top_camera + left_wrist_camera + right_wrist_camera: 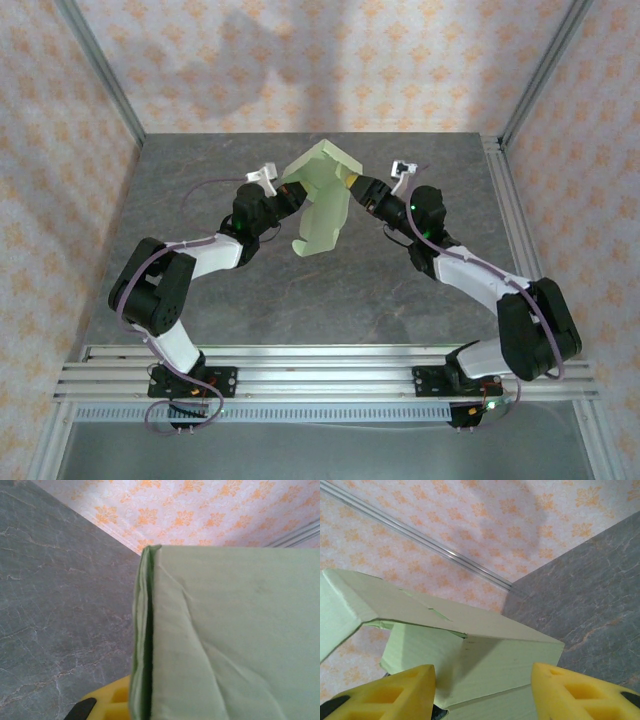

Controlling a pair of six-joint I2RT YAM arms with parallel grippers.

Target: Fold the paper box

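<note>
While both arms bend inward — left toward one o'clock, right toward eleven — the paper box (322, 205) hangs aloft between them, left gripper (286, 190) clamped on it, right gripper (352, 184) with jaws apart astride it.

Matt, creased thin-card paper box (324, 208)

Pale green paper box (322, 200), grey marbled table (330, 300)

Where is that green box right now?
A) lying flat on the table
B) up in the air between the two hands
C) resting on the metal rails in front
B: the box hangs above the table, between the left hand and the right hand.
</note>
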